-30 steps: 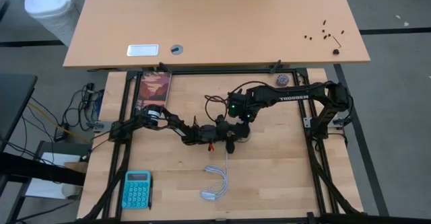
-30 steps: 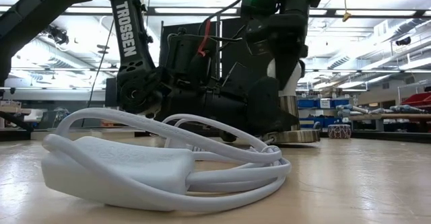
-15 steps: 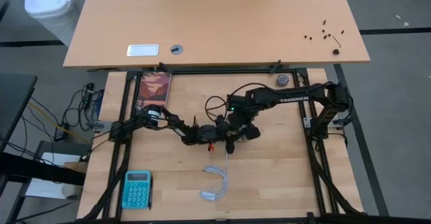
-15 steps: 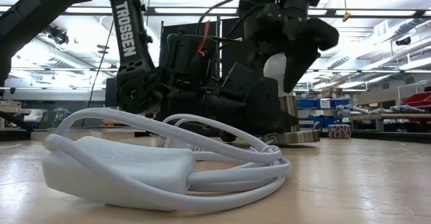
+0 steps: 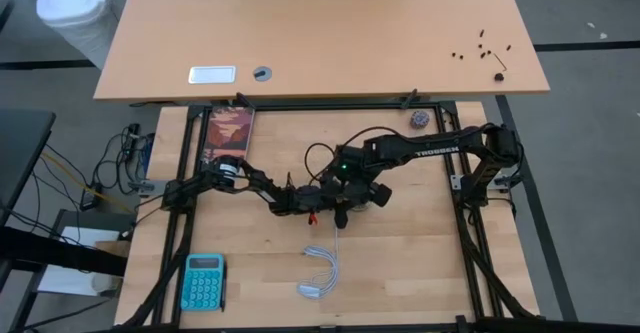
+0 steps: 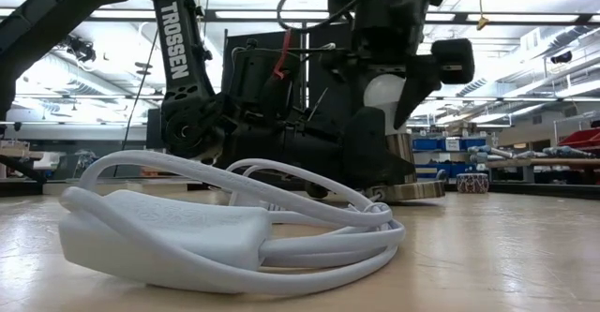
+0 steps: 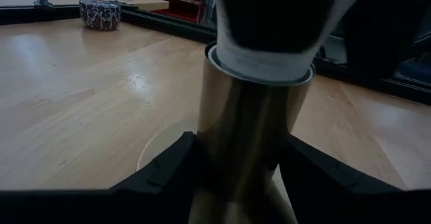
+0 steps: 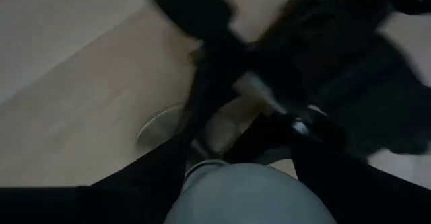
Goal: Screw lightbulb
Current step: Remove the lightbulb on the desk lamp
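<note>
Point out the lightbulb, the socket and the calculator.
lightbulb (image 6: 384, 89): low view, white glass between the right gripper's fingers.
socket (image 7: 252, 126): left wrist view, brass barrel, mid-height.
calculator (image 5: 203, 280): high view, centre of keypad.

A teal calculator (image 5: 203, 280) lies near the table's front-left corner; a coiled white cord (image 5: 320, 276) lies mid-front.

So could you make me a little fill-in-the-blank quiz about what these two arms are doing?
1. The right end effector grips the white ____ from above.
2. The left end effector holds the ____-coloured metal socket upright.
3. The coiled cord nearest the low camera is ____.
4. The calculator near the table's left front corner is ____.

Missing words: lightbulb; brass; white; teal
</note>
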Motion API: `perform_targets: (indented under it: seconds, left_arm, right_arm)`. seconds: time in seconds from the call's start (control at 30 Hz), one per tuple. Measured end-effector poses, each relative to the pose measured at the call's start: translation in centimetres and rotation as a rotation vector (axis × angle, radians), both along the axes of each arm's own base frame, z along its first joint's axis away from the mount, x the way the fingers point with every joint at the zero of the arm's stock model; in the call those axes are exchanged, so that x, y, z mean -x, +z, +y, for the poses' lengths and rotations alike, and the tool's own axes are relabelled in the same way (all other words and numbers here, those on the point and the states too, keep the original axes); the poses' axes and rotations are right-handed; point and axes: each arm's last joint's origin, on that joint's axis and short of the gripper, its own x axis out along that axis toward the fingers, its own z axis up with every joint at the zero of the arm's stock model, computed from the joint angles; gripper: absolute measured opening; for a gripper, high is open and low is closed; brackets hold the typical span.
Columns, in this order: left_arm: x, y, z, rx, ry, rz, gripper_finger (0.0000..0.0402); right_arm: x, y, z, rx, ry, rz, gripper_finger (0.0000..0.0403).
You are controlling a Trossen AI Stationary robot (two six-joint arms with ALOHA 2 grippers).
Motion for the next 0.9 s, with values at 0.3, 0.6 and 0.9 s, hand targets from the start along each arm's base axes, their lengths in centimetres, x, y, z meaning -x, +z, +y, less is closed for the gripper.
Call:
perform_targets:
  seconds: [0.3, 0.6, 0.9]
  left_arm:
    - [0.0, 0.0, 0.0, 0.015, 0.001, -0.004, 0.0198]
    - [0.0, 0.0, 0.0, 0.012, 0.000, -0.003, 0.0198]
    - [0.0, 0.0, 0.0, 0.025, 0.002, -0.006, 0.0198]
  right_arm:
    - [-0.3, 0.6, -0.1, -0.040, -0.358, 0.018, 0.0341]
    - [-1.0, 3.8, -0.5, -0.194, -0.829, 0.002, 0.0367]
    - [0.0, 4.1, -1.8, -0.326, -1.387, 0.115, 0.0367]
